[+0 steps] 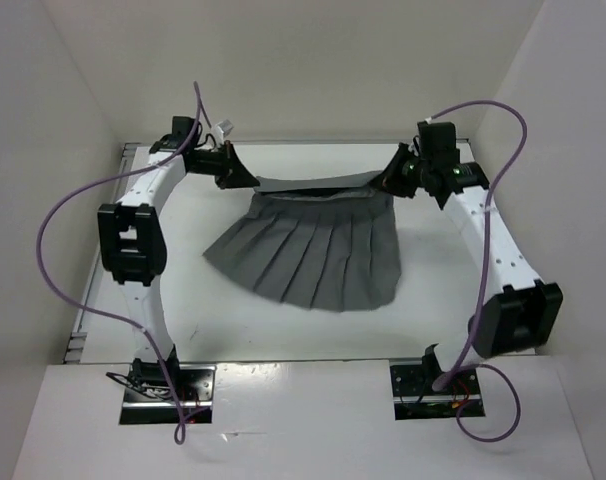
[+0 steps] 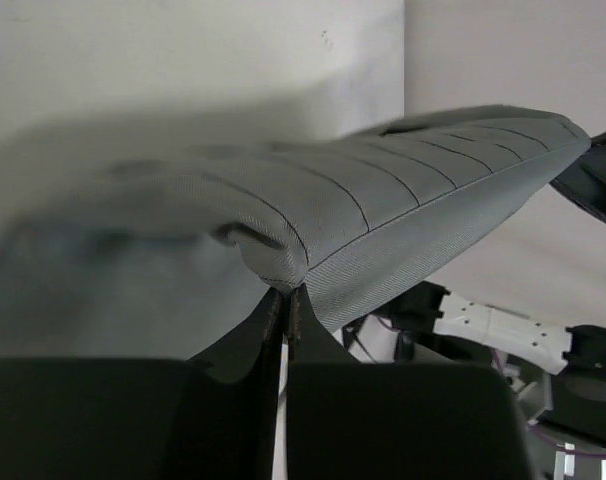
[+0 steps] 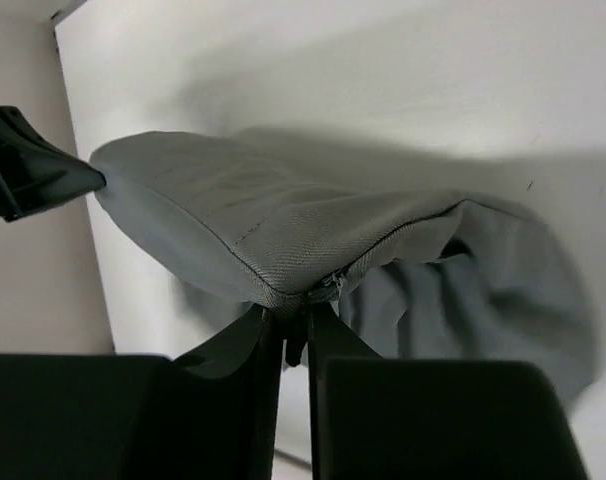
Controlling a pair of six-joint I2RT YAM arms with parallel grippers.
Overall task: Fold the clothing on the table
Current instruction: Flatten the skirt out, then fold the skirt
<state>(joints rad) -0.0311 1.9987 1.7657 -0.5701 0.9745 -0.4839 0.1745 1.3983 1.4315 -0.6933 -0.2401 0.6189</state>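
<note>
- My left claw [image 2: 286,300] is pinched tight on one top corner of the grey clothing [image 2: 383,200]. The two fingers are pressed together with the cloth edge between them.
- My right claw [image 3: 295,318] is clamped on the other top corner. A seam of the clothing [image 3: 233,220] sits right in its grip.
- From above, I see the left claw [image 1: 238,180] and the right claw [image 1: 383,183] facing each other at the far side of the surface [image 1: 433,310].
- The top band of the clothing [image 1: 313,250] is pulled flat and straight between the two claws.
- That band is lifted off the surface.
- Below the band, the rest of the cloth hangs down and spreads out like a fan toward me. It has long fold lines running from the band to the bottom edge.
- The bottom part lies on the surface, about in the middle between my two arms.
- The left bottom corner sticks out farther to the side than the right one.
- Purple cables [image 1: 63,210] loop out from both arms.
- White walls [image 1: 313,60] stand around the surface at the far side and at both sides.
</note>
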